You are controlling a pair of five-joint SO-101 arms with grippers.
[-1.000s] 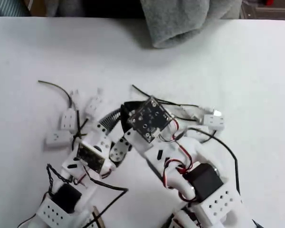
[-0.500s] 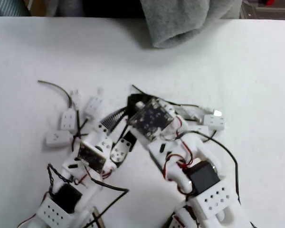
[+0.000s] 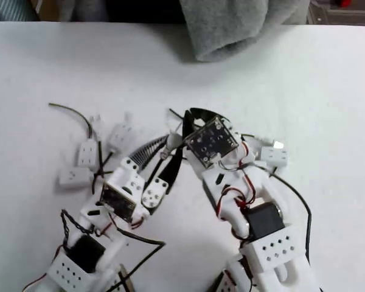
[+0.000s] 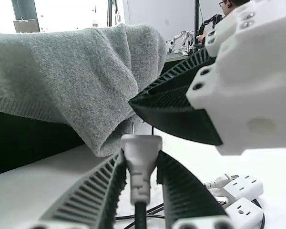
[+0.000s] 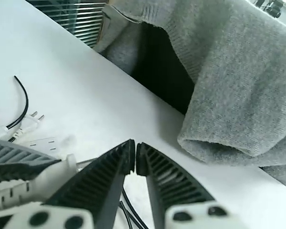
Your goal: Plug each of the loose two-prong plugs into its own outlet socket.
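A white two-prong plug sits clamped between the ribbed black fingers of the left gripper. Its long axis runs straight out along them. The prongs point at the grey knitted cloth, and its black cord trails back between the fingers, away from the cloth. In the high view the plug lies below the cloth, well apart from it, on a slant aimed at its hanging fold. The right gripper is just beside the plug on the side nearer the cloth, its fingers closed tip to tip. Lower and to the left of the cloth, a cluster of white outlet blocks rests on the flat white surface with a second loose white plug on a thin black cord. Another white outlet block lies below the cloth's right part. The cloth drapes over the far edge of the surface. A dark gap shows beneath it, and past it a bright room with pale walls.
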